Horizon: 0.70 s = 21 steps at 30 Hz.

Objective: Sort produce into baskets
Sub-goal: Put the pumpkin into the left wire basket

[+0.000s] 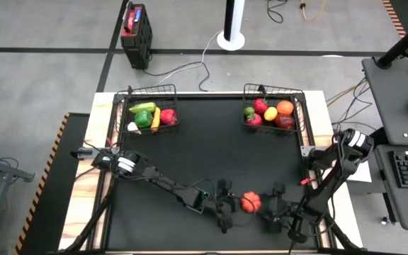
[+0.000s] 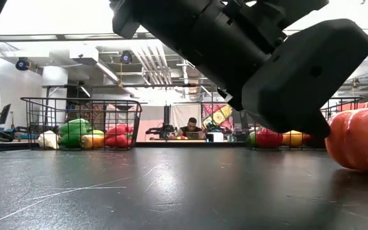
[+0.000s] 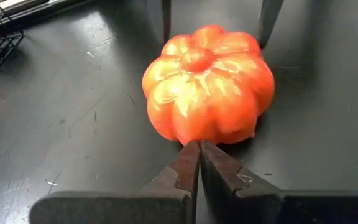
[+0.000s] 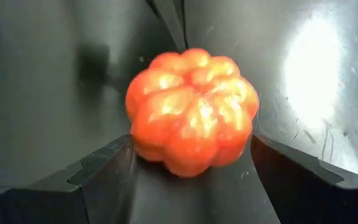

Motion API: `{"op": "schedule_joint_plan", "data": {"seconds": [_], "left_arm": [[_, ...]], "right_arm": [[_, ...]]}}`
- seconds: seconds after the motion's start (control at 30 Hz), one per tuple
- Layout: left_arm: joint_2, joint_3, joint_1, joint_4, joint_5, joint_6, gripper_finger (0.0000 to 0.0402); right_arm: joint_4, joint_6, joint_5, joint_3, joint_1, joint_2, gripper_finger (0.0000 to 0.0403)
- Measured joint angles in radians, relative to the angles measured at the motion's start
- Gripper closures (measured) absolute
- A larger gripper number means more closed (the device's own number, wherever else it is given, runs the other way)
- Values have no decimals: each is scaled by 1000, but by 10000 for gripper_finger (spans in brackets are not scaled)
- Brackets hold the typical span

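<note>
Readable text: nothing legible is showing in any view.
Labels, brands, numbers: none is appearing on the produce, baskets or arms.

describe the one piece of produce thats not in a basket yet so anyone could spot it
On the black table, look at the near edge, far from the two baskets at the back corners. Between the left hand and right hand sits an orange pumpkin. It is the only loose piece, round with deep ribs.
</note>
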Motion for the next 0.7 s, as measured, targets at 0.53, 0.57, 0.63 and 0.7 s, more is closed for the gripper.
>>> {"op": "schedule_joint_plan", "data": {"seconds": [0.53,0.57,0.63,0.7], "left_arm": [[0,0,23,1,36,22,400],[0,0,25,1,48,22,400],[0,0,27,0,58,22,400],[0,0,27,3,60,22,400]], "right_arm": [[29,99,11,0,-10,29,63],[30,108,11,1,-14,30,56],[45,119,6,1,-21,35,45],[71,110,7,1,-25,44,38]]}}
